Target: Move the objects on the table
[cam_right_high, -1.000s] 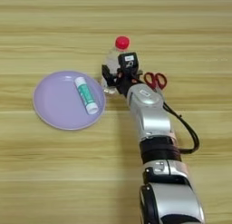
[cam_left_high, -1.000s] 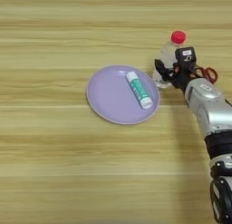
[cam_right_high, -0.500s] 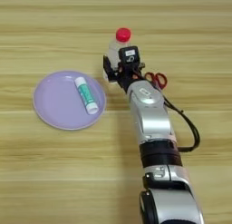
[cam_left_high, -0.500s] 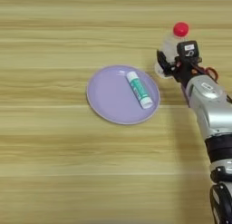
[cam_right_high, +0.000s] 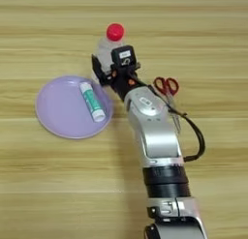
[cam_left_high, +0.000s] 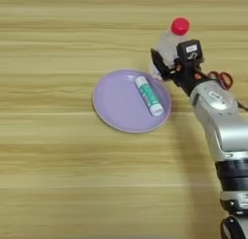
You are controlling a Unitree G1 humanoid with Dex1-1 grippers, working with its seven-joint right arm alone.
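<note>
Left eye view shows the right gripper (cam_left_high: pixel 167 64) reaching in from the right with its two black fingers set around the lower body of the clear bottle (cam_left_high: pixel 168 43), whose red cap (cam_left_high: pixel 180 26) stands above and beyond the fingers. The jaws look closed on the bottle's sides, one finger on its left and the gripper body on its right, though the clear plastic makes the actual contact hard to read; I judge it a grip low on the body so that the bottle stays upright. The bottle leans a little away from the wrist. Just to the left of the jaws and nearer the robot lies the purple plate (cam_left_high: pixel 114 105), and the white tube with green label (cam_left_high: pixel 148 95) rests on its right part, slanted, close beside the jaws but apart from them. Behind the gripper's wrist, on its right, red-handled scissors (cam_right_high: pixel 166 86) lie flat on the table (cam_left_high: pixel 48 175), partly covered by the arm. No purple block shows in either view.
</note>
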